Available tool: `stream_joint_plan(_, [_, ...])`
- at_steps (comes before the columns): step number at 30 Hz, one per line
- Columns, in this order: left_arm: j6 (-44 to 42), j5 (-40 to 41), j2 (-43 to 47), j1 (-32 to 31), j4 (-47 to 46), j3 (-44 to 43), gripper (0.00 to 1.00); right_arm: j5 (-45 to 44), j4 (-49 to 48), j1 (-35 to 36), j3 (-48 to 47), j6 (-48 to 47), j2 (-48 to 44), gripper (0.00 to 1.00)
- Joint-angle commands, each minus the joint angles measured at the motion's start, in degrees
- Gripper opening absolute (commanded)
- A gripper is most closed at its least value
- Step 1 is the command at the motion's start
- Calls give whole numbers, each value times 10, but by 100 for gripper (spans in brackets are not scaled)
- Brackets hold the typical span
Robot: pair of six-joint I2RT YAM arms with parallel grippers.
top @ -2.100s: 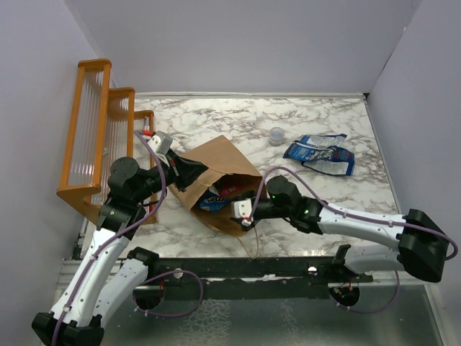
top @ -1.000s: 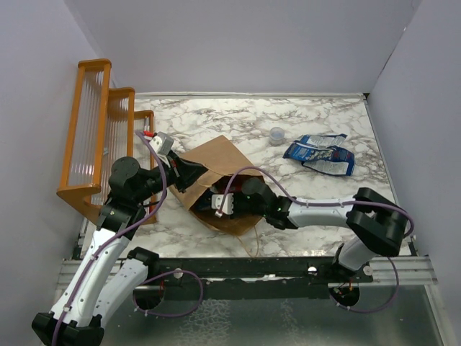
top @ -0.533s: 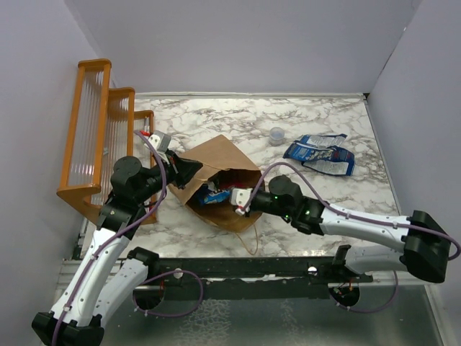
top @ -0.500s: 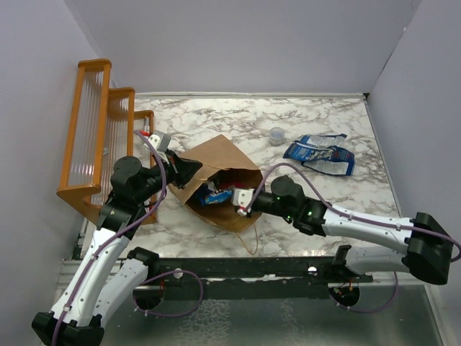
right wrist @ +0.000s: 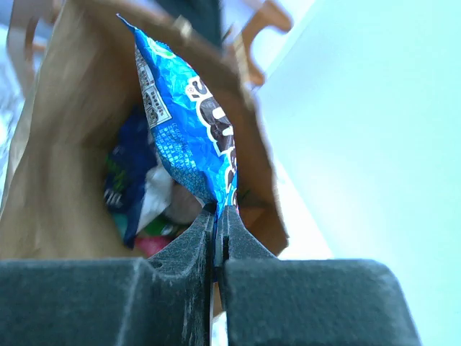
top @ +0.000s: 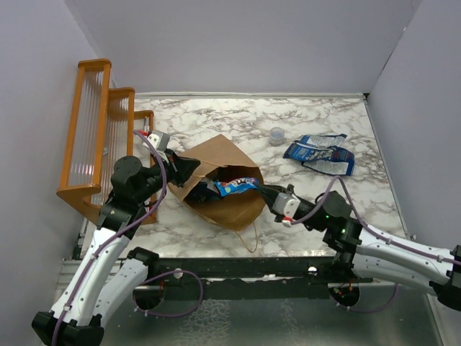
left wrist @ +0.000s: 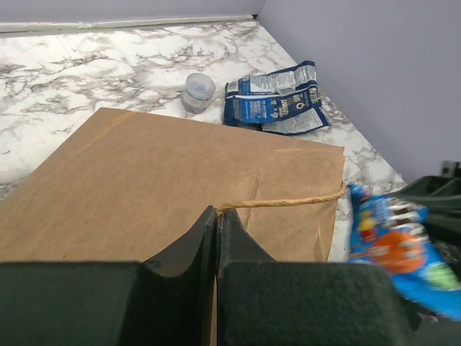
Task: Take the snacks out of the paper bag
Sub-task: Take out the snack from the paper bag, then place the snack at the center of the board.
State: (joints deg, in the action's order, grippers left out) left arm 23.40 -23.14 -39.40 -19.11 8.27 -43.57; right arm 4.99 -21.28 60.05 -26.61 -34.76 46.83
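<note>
The brown paper bag [top: 216, 155] lies on its side, mouth toward the near right. At its upper rim my left gripper [top: 189, 168] is shut on the bag's twisted handle [left wrist: 288, 202], pinched at the fingertips [left wrist: 217, 211]. Just outside the mouth, my right gripper [top: 266, 192] is shut on the lower corner of a blue snack packet [top: 236, 187], which stands up from the jaws in the right wrist view [right wrist: 189, 122]. Deeper in the bag [right wrist: 57, 166] lie more snacks [right wrist: 133, 191], dark blue, green and pink. One blue packet lies flat on the table at the right.
A small clear plastic cup [top: 276, 135] stands left of the loose packet [left wrist: 277, 107], also showing in the left wrist view [left wrist: 197, 88]. An orange wooden rack [top: 97, 137] fills the left edge. Grey walls close the table at the back and both sides.
My right gripper reached deep into the bag, closed on a blue packet and drew back to the right; the packet now hangs at the bag's mouth. The left gripper kept its hold.
</note>
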Motion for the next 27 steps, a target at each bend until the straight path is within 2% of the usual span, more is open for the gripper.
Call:
stream_joint_plan(1, [-32,31,-2,4,2,-3,0,-9,-102,3,-4,-17,-67,1])
stream_joint_plan(6, [-53,45,-2,3,-8,18,0,-77,-172,3,-12,-20,-111,1])
stream_joint_plan(8, [-56,44,0,3,-17,31,0,-172,-238,3,-11,7,-99,1])
stream_joint_plan(12, [-64,28,-2,3,-39,51,0,-457,-343,3,-31,45,-21,2])
stream_joint_plan(15, [-72,17,-2,4,-45,59,0,-558,-367,-6,-51,26,52,2])
stream_joint_plan(18, [-80,6,1,3,-46,64,0,-580,-333,-38,-66,76,102,3])
stream_joint_plan(20, [-83,0,5,3,-45,66,0,-553,-196,-87,-98,198,114,3])
stream_joint_plan(23, [-85,-7,14,3,-45,70,0,-448,-2,-206,-142,426,121,1])
stream_joint_plan(25, [-85,-10,19,3,-47,72,0,-395,56,-282,-154,520,126,1])
stream_joint_plan(27, [-85,-13,22,3,-47,74,0,-388,77,-328,-157,570,127,1])
